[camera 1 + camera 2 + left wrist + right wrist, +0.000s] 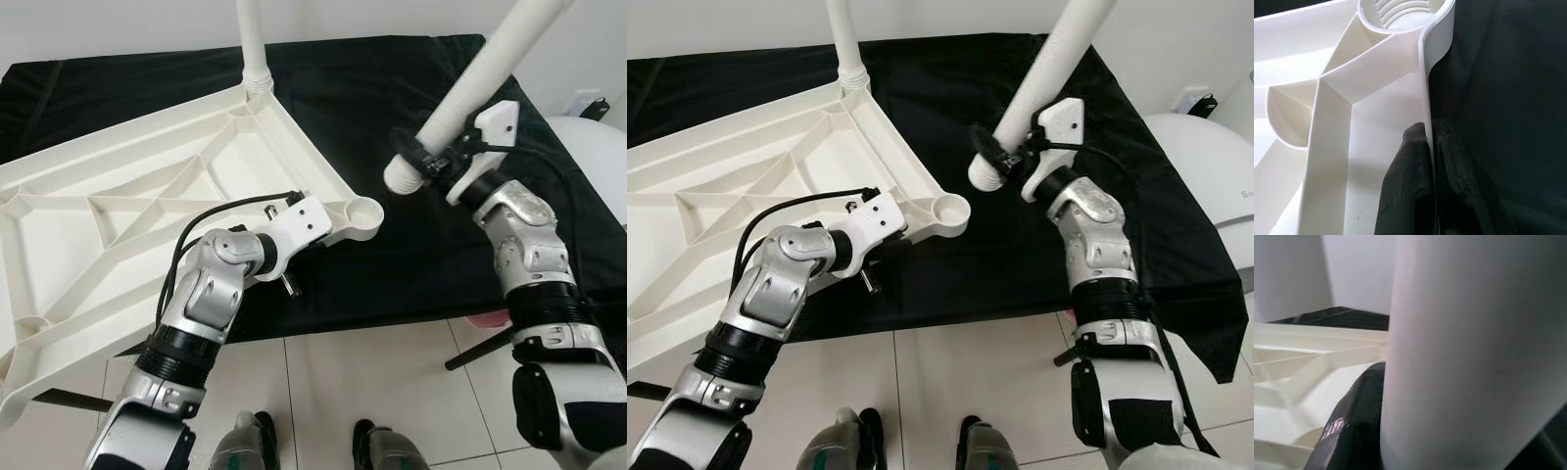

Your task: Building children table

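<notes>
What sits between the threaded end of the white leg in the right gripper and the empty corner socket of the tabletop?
Only bare black cloth separates the white plastic leg from the socket, per the left eye view.

I see a desk covered with black cloth draping over its front edge, white tiled floor with dark grout below, a plain white wall behind, and a white rounded object at right, even indoor light.

The upturned tabletop lies on the bench's left half; a leg stands in its far corner socket.
</notes>
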`<state>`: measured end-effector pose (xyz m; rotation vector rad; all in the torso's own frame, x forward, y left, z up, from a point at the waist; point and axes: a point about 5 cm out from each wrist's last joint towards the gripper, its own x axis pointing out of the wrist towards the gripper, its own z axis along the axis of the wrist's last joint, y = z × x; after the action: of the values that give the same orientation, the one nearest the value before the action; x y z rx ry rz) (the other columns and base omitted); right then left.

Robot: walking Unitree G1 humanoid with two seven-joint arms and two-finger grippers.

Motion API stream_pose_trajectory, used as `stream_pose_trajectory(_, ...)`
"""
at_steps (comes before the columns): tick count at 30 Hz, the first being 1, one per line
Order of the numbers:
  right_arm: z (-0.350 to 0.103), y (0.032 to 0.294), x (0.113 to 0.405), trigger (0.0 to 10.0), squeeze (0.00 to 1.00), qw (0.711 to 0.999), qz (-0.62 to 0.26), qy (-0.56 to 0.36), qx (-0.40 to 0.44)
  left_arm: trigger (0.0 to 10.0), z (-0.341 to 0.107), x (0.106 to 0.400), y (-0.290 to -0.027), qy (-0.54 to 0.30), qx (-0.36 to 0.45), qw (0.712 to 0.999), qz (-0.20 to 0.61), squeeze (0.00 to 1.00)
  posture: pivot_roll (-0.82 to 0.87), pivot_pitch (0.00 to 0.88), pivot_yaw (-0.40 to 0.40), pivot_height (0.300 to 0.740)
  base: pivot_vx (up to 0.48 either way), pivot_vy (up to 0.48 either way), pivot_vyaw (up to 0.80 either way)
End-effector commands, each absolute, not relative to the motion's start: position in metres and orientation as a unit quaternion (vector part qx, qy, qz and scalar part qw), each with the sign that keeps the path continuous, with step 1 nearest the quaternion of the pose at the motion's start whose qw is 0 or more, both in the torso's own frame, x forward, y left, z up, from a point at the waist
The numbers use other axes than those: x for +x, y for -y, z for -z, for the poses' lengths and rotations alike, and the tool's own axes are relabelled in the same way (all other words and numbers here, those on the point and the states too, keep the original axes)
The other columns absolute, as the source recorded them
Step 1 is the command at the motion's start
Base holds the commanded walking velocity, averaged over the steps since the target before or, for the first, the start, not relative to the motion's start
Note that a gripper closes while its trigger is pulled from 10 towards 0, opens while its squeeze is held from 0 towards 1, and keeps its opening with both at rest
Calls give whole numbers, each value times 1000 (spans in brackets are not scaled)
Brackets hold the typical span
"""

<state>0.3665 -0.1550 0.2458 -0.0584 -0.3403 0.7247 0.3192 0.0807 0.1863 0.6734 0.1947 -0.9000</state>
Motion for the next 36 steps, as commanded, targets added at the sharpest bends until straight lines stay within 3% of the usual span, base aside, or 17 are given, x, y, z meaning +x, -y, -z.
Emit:
stream_pose_trajectory(1, -244, 149, 365, 10000, 0, 913, -373, 163, -27, 10000, -187, 318, -81, -84, 342, 843, 408, 0, -120, 165, 36, 740, 0, 0, 0)
stream_pose_trajectory(11, -222, 135, 363, 10000, 0, 902, -412, 130, -19, 10000, -190, 320, -87, -86, 349, 848, 390, 0, -110, 158, 29, 740, 0, 0, 0)
stream_pose_trajectory(36, -203, 133, 362, 10000, 0, 900, -421, 104, -37, 10000, -191, 321, -89, -88, 355, 848, 384, 0, -113, 164, 26, 740, 0, 0, 0)
